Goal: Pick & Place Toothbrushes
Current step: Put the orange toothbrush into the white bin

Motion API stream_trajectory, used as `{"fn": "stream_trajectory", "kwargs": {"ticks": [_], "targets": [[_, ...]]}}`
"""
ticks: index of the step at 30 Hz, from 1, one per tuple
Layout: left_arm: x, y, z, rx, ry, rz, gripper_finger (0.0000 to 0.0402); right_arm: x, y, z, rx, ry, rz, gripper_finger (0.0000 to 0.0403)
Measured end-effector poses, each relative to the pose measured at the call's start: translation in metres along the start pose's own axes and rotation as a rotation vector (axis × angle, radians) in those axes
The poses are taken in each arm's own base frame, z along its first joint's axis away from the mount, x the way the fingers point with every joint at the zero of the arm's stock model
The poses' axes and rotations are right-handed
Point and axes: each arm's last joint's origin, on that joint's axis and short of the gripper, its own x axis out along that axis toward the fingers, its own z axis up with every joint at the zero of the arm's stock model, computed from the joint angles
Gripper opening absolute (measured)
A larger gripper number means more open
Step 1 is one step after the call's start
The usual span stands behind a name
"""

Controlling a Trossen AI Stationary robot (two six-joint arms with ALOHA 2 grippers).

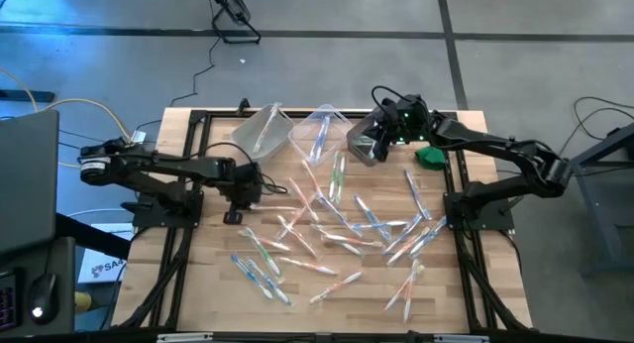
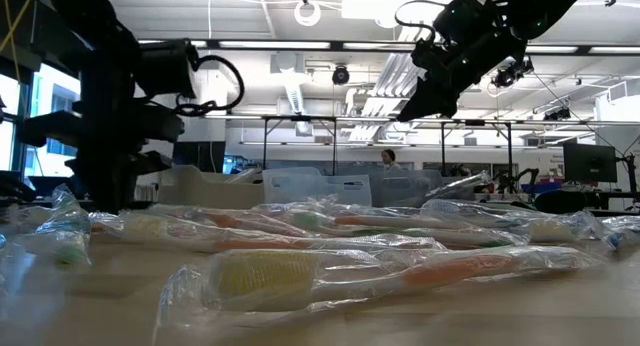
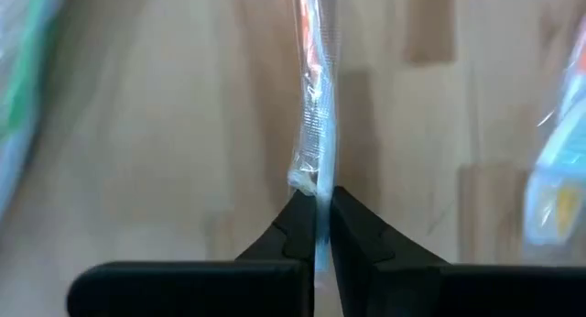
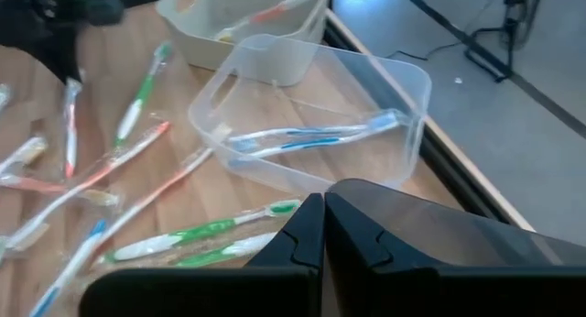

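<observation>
Left tool (image 3: 322, 200) was clenched on the end of a wrapped toothbrush (image 3: 316, 97), down at the left side of the tabletop (image 1: 208, 284). My fingertips (image 3: 302, 216) pinched the clear wrapper only at its very end, so I judged the hold thin. To do this step well I would lift straight up and slowly, keep the brush hanging under the tool so it could not swing or slip out of the film, then carry it over to the row of bins at the far edge. The held brush showed red-orange through the wrapper. I could not tell from these views which bin suits that colour.

Right tool (image 4: 324, 227) hung clenched and empty above the far right of the tabletop, close over the darker right-hand bin (image 1: 363, 143), clear of my path.

The toothbrushes (image 1: 337, 224) lay scattered across the middle and right of the tabletop, most of them still to be moved, many crossing or overlapping. Slim white brushes with orange, blue or green handles, each in a crinkled clear wrapper.

The middle clear bin (image 4: 311, 125) held a couple of blue-handled brushes. The left-hand bin (image 4: 240, 28) held at least one orange one. A small green thing (image 1: 430, 156) sat just beside the right-hand bin; I left it out of the count.
</observation>
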Motion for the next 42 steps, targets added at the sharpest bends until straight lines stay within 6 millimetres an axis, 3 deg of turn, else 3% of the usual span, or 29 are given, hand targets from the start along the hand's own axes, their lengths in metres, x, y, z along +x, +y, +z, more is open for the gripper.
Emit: {"fn": "stream_trajectory", "kwargs": {"ticks": [7, 18, 29, 36, 42], "targets": [[-0.022, -0.001, -0.002, -0.053, -0.087, 0.117, 0.0012, 0.0, 0.0, 0.0, 0.003, 0.001, 0.0, 0.0004], [-0.049, 0.002, 0.004, -0.303, -0.33, 0.302, 0.0014, 0.0, 0.0, -0.002, 0.004, 0.017, 0.002, 0.0004], [-0.07, 0.014, 0.02, -0.499, -0.615, 0.677, 0.0014, 0.0, 0.001, -0.005, 0.002, 0.052, 0.005, 0.0004], [-0.077, 0.02, 0.02, -0.585, -0.647, 0.914, 0.0015, 0.0, 0.001, -0.005, -0.024, 0.051, 0.006, 0.0004], [-0.08, 0.041, 0.011, -0.637, -0.614, 0.881, 0.0015, 0.0, 0.0, -0.004, -0.026, 0.042, 0.002, 0.0004]]}}
